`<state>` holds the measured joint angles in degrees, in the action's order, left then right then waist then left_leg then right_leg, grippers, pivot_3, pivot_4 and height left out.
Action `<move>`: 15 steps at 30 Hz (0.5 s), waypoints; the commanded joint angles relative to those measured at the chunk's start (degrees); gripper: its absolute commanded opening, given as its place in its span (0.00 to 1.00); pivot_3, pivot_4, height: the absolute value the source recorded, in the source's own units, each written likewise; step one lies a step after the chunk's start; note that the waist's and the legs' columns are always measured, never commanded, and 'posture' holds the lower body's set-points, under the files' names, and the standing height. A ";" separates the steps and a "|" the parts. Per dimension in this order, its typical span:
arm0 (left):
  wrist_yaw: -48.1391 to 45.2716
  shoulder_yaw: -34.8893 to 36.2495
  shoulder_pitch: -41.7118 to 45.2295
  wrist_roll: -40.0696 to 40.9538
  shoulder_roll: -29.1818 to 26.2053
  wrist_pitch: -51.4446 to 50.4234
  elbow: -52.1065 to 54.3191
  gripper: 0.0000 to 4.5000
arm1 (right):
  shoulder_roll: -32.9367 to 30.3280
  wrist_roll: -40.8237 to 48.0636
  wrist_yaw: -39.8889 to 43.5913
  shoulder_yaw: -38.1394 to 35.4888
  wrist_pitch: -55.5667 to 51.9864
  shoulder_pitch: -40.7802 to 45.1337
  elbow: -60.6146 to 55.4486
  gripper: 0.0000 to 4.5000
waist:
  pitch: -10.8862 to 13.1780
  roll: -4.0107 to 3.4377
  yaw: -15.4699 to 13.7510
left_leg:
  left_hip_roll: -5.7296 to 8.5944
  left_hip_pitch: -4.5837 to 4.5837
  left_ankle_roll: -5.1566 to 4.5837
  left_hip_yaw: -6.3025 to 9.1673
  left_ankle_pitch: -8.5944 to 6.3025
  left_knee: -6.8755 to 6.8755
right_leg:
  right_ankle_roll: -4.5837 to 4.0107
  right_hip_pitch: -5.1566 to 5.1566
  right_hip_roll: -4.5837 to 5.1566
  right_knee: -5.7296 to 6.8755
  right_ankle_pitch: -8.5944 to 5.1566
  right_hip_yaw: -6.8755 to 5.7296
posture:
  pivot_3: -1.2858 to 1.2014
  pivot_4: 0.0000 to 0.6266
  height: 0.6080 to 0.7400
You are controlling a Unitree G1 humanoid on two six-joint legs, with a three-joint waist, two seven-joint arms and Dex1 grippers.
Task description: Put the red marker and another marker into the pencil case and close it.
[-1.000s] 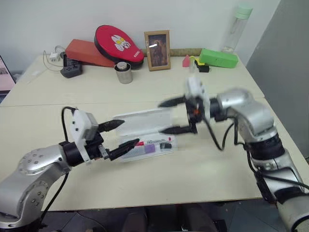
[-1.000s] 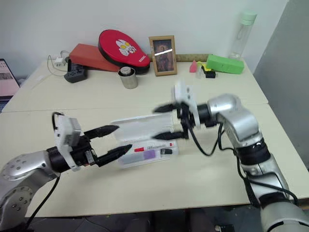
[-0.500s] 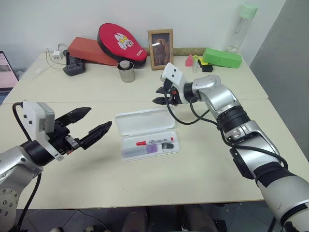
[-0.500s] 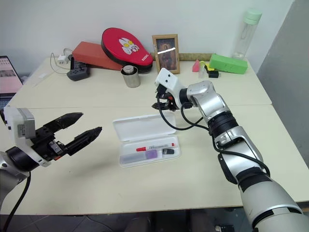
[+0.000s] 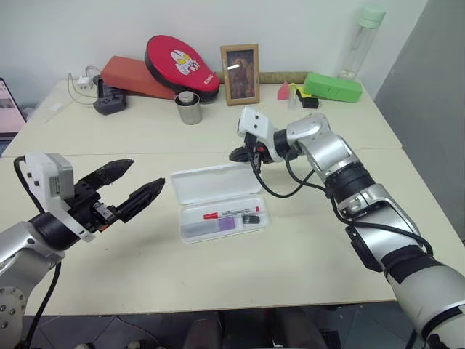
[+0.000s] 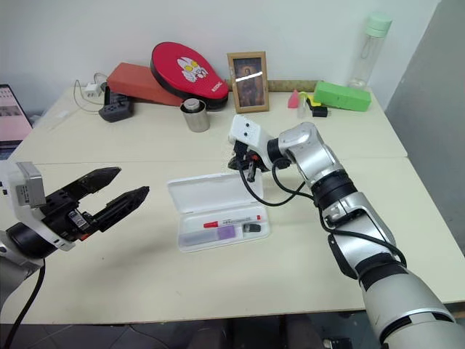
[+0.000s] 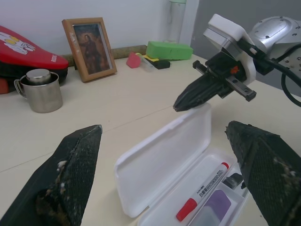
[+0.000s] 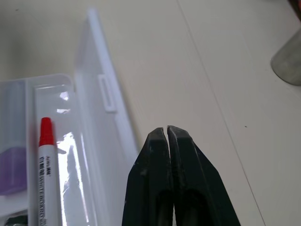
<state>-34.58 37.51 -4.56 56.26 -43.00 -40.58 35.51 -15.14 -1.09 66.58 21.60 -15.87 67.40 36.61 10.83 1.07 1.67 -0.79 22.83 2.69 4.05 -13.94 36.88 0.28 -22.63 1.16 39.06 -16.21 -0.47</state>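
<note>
Markers lie inside the open pencil case [image 5: 221,203] on the bench [image 5: 305,247]: the red marker [image 5: 231,214] beside another marker [image 5: 221,225]. The right gripper [image 5: 237,155], fingers pressed together and empty, hovers at the lid's far edge. The left gripper [image 5: 132,185] gapes wide, well apart.

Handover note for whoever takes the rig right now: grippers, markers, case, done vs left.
Left gripper: open, holding nothing, hovering left of the pencil case.
Right gripper: shut on nothing, tips at the far edge of the open lid, near its right corner; contact with the lid not clear.
Red marker and purple marker: both lying in the case tray, side by side.
Done: both markers are in.
Left: close the lid; it still lies flat open behind the tray. The right gripper looks placed to flip it over from the far edge.
</note>
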 commanded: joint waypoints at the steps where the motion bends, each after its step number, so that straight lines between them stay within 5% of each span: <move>1: -2.33 -0.75 0.26 1.25 -1.59 0.96 1.02 1.00 | -2.96 0.70 5.41 1.49 -1.55 -4.11 -11.44 0.02 | 0.00 0.00 -0.05 | -0.01 0.00 0.00 0.02 0.00 0.00 | 0.00 0.01 0.00 -0.01 0.00 -0.02 | 0.52 0.24 1.00; 15: -10.84 -5.23 -5.00 -1.98 -6.20 0.68 1.57 1.00 | -7.07 -5.45 4.80 9.64 -5.92 -15.24 -21.80 0.02 | -0.01 0.01 0.08 | 0.01 -0.07 0.00 0.03 0.00 -0.01 | -0.01 0.04 -0.02 0.01 -0.01 -0.01 | 0.52 0.24 1.00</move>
<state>-44.67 32.25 -9.78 54.94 -48.33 -40.82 36.23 -21.69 -4.40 72.46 29.50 -21.86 52.98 14.92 10.82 1.08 1.75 -0.77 22.72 2.69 4.09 -13.94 36.87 0.28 -22.55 1.13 39.06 -16.22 -0.50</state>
